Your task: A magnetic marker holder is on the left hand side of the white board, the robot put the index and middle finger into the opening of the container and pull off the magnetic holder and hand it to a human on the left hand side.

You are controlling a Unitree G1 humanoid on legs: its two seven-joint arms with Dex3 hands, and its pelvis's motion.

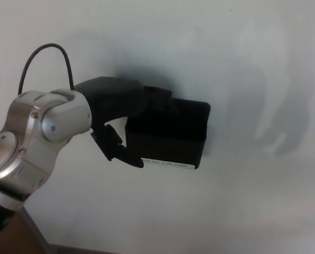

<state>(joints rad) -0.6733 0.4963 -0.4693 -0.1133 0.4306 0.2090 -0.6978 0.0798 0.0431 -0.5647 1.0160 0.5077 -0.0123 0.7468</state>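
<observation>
- Step in hand, as judged: hooking into the marker holder (168, 135) before peeling it off the whiteboard (242, 58).
- Left hand (120, 114) at the holder's 9 to 10 o'clock side; two fingers (156, 97) curled over the top rim at about 11 o'clock, apparently dipping into the opening. Thumb (126, 156) held open by the bottom-left corner at 7 o'clock.
- Not yet pinching the holder; finger depth inside hidden.
- Holder flat against the board, not yet off.
- To do it well: seat fingers deeper, use thumb as counter-brace, tilt top edge away first to break the magnet, then pull toward 9 o'clock for handover.
- Risk: shallow hook slips off the rim.
- Right hand not in view.
- Holder: matte black rectangular box, rigid, open top, rounded corners, white label strip (167, 164) along the bottom front edge.
- Board: smooth, pale, faintly glossy, soft shadows at 3 o'clock.
- Forearm shell (35, 137): brushed silver, rounded; black cable (43, 50) looping at 11 o'clock.
</observation>
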